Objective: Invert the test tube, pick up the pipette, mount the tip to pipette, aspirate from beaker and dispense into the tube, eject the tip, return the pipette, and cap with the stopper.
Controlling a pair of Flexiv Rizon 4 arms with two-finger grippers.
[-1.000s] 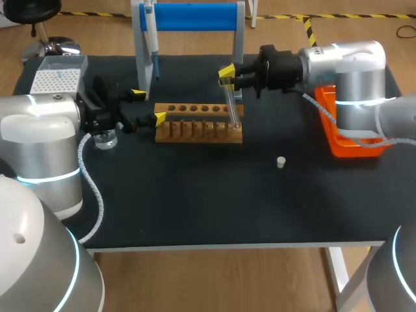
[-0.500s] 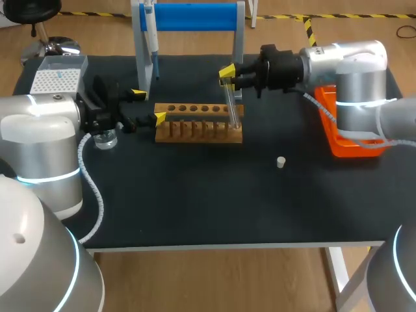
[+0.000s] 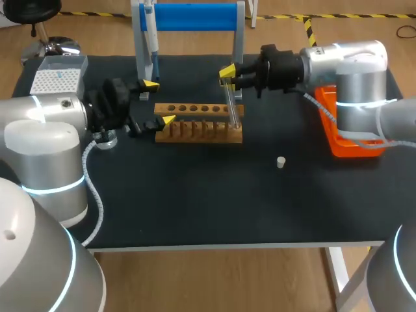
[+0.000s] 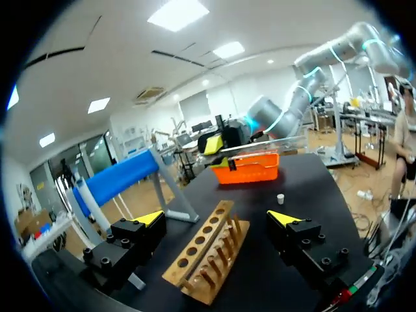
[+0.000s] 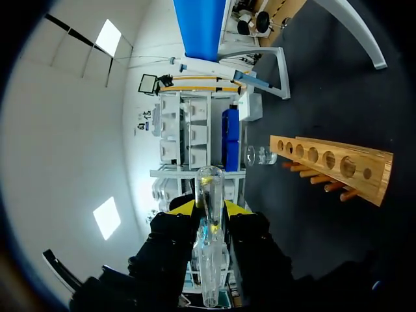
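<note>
Right hand (image 3: 227,75) clenching test tube (image 3: 231,107) at right end of wooden rack (image 3: 198,123): inversion step seemingly finishing. Left hand (image 3: 158,102) hanging released beside rack; next move calling for reaching pipette (image 3: 150,36).

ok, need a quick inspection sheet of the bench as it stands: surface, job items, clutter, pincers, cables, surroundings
surface: black table, no spill seen.
job's things: wooden rack mid-table; test tube tilted at the rack's right end; stopper loose in front of the rack; pipette hanging on blue stand; beaker and tip box by the left arm; orange tray under the right arm.
clutter: nothing seen.
pincers: left pincer open, empty, at the rack's left end; right pincer shut on the test tube.
cables: left coiled cable and right coiled cable run along their arms.
surroundings: nothing seen reaching over the table.
</note>
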